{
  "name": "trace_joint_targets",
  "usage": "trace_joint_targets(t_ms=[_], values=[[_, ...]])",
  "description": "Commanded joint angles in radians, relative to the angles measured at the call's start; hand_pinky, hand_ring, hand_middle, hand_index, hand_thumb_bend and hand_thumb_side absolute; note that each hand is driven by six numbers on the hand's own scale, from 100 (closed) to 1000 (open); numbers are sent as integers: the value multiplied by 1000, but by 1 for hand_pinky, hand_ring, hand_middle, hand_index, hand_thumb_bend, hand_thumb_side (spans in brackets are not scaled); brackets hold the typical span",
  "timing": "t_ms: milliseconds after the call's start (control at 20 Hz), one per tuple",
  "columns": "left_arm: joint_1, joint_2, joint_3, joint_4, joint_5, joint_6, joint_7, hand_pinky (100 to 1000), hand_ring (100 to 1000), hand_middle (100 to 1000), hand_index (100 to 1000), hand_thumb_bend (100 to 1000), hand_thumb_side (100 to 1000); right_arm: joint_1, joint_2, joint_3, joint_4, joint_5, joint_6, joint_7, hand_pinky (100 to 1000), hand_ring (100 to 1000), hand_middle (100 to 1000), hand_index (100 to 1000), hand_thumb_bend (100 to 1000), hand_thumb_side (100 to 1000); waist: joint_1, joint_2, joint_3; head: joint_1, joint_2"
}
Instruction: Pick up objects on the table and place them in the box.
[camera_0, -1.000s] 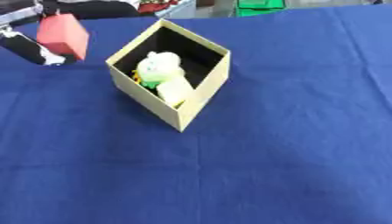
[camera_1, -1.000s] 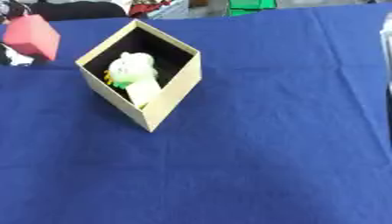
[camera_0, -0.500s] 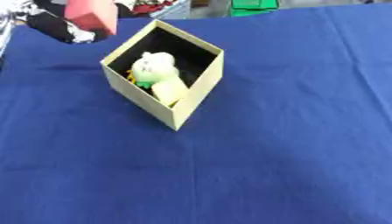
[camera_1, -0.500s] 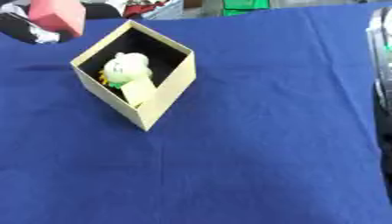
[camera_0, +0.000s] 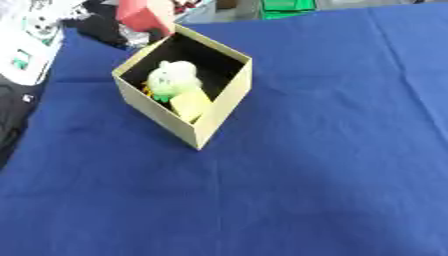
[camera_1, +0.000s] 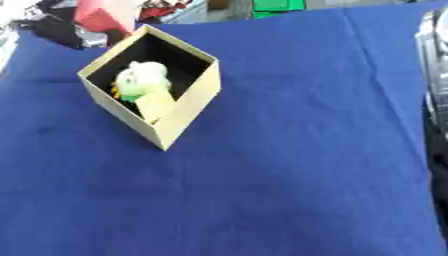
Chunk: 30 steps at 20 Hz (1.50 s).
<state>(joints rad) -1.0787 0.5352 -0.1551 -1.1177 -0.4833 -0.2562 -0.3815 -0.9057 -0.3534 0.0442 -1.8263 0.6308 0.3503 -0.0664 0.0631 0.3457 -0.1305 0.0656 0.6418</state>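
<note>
A tan cardboard box (camera_0: 224, 107) with a dark inside stands on the blue cloth, left of centre. Inside it lie a pale green plush toy (camera_0: 173, 78) and a yellow block (camera_0: 191, 104). A red block (camera_0: 143, 13) hangs just above the box's far corner, at the top of the view. My left hand (camera_0: 124, 33) is shut on it from the left and below, much of it in plain view. At the right edge of the right eye view, a silver and black part of my right arm (camera_1: 434, 75) shows; the hand itself I cannot make out.
The blue cloth (camera_0: 332, 150) covers the table. White parts of my left arm show at the left. A green crate (camera_0: 289, 5) stands beyond the far edge.
My left hand has carried the red block to the right and farther back, from left of the box to above its far corner. The whole picture has also shifted slightly.
</note>
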Motion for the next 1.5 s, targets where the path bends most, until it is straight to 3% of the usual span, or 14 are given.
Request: trace_joint_targets(t_ms=[50,400,700,900,950,1000,1500], values=[[-23,2,-3,9,-22,-3,25,662,690,579,677,126,543,-13,-5,-2,-22,4,-1,5,894,918,830,978,100,876,-3,-29,-3,-10,6],[-13,-18,-16,58,-95,-30,56,675,720,626,721,333,613,-16,-1,-3,-26,3,1,5,894,918,830,979,100,877,-5,-25,-8,-10,6],[-3,-24,-24,82,-173,-58,45,737,810,766,824,568,674,-16,1,-4,-27,1,3,4,894,918,829,979,100,878,-5,-22,-10,-9,5],[3,-27,-24,87,-222,-82,39,792,875,877,930,797,748,-15,1,-6,-29,0,3,3,894,918,829,979,100,878,-5,-21,-9,-9,4],[4,-28,-23,87,-231,-86,42,798,882,884,945,938,828,-15,1,-6,-29,0,3,3,894,918,829,979,100,878,-6,-21,-9,-10,3],[4,-27,-21,87,-239,-88,48,800,884,886,947,1000,866,-14,1,-6,-30,0,4,2,894,918,829,979,100,878,-6,-21,-8,-10,3],[13,-32,-13,68,-255,-60,99,799,882,875,928,1000,894,-11,5,-7,-33,-1,4,2,894,918,828,980,100,877,-7,-23,-6,-8,7]])
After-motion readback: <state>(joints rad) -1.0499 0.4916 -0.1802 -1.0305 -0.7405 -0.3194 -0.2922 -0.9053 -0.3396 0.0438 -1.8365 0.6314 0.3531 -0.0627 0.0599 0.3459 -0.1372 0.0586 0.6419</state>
